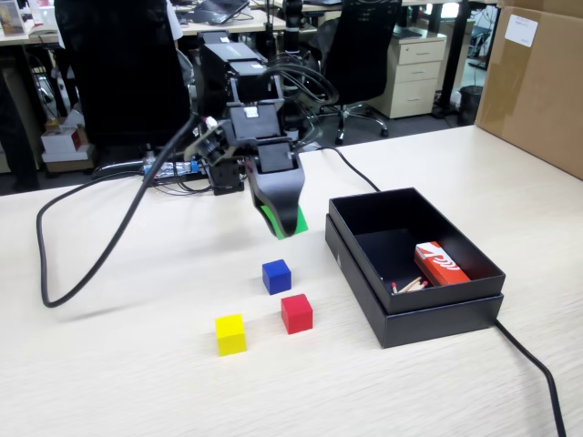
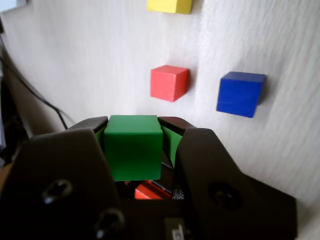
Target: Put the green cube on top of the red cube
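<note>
Black gripper [image 2: 132,150] jaws clamped on small green cube [image 2: 133,146], airborne; off-centre release over small red cube [image 2: 169,82] risks toppling onto near blue cube [image 2: 240,93].

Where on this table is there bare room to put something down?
Bare wood lies in front of the yellow cube and left of it, up to the cable. It is crowded around the red cube, blue cube and black box.
</note>
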Available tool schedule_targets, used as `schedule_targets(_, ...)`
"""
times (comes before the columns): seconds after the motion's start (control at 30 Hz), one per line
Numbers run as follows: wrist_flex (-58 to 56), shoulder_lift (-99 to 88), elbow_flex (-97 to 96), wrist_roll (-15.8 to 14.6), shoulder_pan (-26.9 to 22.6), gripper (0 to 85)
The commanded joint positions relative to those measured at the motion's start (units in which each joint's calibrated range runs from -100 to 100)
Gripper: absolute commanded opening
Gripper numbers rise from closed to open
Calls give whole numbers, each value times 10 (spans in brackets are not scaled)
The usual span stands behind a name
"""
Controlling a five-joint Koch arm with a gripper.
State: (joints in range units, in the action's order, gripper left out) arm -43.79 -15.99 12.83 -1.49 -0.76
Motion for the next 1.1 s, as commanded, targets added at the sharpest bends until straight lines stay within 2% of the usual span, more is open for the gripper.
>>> schedule_targets(0.0,-1,19,69,-5,0,9)
schedule_targets(0.47,-1,245,164,-21,6,9)
schedule_targets(0.67,-1,253,161,-21,5,11)
schedule_targets(0.7,-1,253,160,-21,5,37)
schedule_targets(0.73,-1,253,153,-21,3,140)
schedule_targets(0.77,-4,253,148,-20,2,197)
schedule_targets(1.0,-12,253,135,-17,-1,370)
schedule_targets(1.07,-12,253,133,-17,-2,394)
